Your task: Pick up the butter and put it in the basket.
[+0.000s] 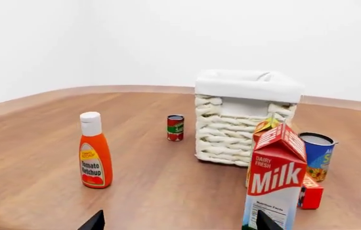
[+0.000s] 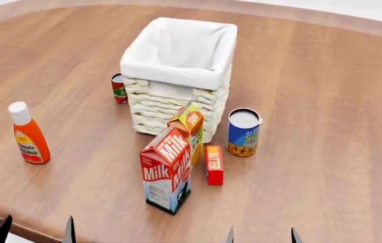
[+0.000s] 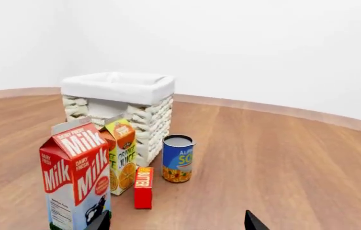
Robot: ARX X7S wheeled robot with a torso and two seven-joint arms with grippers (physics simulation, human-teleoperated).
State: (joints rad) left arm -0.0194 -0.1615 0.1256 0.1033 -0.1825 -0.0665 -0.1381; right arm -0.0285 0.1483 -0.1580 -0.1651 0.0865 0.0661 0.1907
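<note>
Butter (image 2: 214, 164) untouched on table, beside milk carton (image 2: 166, 169). Approach step. Right gripper (image 3: 177, 223) fingers spread, empty; left gripper (image 1: 177, 221) likewise. Next: right descends over butter, then basket (image 2: 177, 76).

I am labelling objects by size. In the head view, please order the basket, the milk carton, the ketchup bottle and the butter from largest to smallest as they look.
1. basket
2. milk carton, though it stands nearer the camera, which enlarges it
3. ketchup bottle
4. butter, clearly the smallest
</note>
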